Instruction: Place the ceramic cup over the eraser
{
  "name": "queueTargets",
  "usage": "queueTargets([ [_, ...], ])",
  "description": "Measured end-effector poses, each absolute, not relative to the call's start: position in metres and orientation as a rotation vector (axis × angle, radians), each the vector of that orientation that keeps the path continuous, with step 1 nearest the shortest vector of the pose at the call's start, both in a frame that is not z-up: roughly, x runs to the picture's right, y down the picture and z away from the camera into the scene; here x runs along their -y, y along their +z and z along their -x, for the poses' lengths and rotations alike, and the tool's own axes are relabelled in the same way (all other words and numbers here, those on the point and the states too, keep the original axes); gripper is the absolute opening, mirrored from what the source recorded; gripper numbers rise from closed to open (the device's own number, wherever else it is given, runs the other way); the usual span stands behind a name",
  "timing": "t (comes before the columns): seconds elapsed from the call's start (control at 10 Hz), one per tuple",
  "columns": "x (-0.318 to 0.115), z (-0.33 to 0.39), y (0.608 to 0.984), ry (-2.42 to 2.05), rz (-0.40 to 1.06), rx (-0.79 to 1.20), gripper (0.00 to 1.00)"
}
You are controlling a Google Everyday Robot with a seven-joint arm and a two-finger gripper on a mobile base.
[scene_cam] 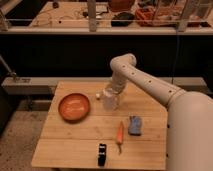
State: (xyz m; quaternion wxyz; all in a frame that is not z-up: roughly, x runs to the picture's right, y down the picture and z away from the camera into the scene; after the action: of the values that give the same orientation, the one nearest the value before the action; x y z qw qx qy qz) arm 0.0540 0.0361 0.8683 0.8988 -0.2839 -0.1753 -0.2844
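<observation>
Seen from above and in front, the robot's white arm [150,85] reaches from the lower right across a wooden table [65,145], bending down at its elbow toward the tabletop's middle. Its gripper [111,98] hangs low over the far central part of the table, at or around the ceramic cup [111,101], a small pale cylinder standing upright on the wood; whether the cup is actually grasped cannot be told, and the gripper's state is likewise unclear. A small white object [98,94] lies just beside the cup at about ten o'clock from it; what it is cannot be made out. An orange bowl [74,107] sits near the cup at about eight o'clock from it, apart from it, toward the table's left side. A blue-grey object [134,125] rests at roughly four o'clock from the cup, with an orange carrot-shaped item [120,134] just to its left, lying lengthwise toward the near edge. A small black item [102,154] lies near the front edge, at about six o'clock from the cup.
</observation>
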Motion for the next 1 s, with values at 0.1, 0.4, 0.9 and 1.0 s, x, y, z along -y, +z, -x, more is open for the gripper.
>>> queueTargets([
  [0.1,-0.036,-0.052,0.871,-0.589,0.593,0.365,0.8],
  [0.4,-0.037,-0.045,0.878,-0.597,0.605,0.369,0.8],
  [0.9,-0.036,-0.04,0.888,-0.601,0.619,0.373,0.8],
  [1.0,-0.036,-0.037,0.891,-0.602,0.619,0.375,0.8],
])
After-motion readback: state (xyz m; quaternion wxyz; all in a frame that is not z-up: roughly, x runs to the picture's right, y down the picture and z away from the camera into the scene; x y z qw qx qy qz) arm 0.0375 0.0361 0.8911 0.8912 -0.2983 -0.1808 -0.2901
